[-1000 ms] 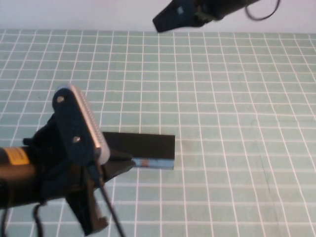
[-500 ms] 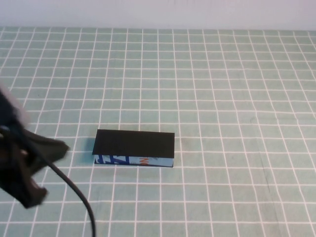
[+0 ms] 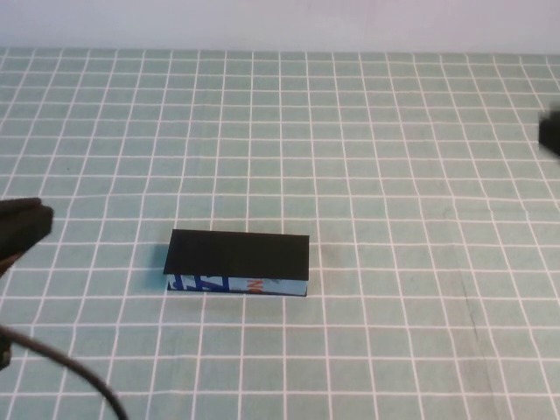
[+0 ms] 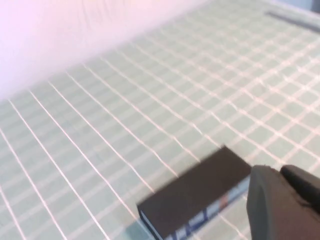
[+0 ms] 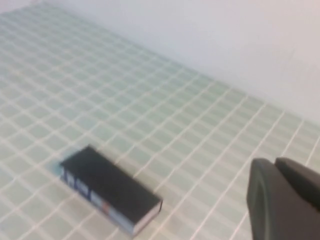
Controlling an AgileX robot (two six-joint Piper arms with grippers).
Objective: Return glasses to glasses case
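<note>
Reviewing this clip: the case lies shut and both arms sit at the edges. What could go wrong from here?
1. The glasses case is closed and the glasses are not visible in any view, so I cannot confirm they are inside.
2. The left pincer at the left edge has a cable hanging well above the table; it could snag.
3. The right pincer barely shows at the right edge.

We see the closed glasses case lying on the gridded counter. Our left gripper sits at the left edge, our right gripper at the right edge, both well apart from it.
</note>
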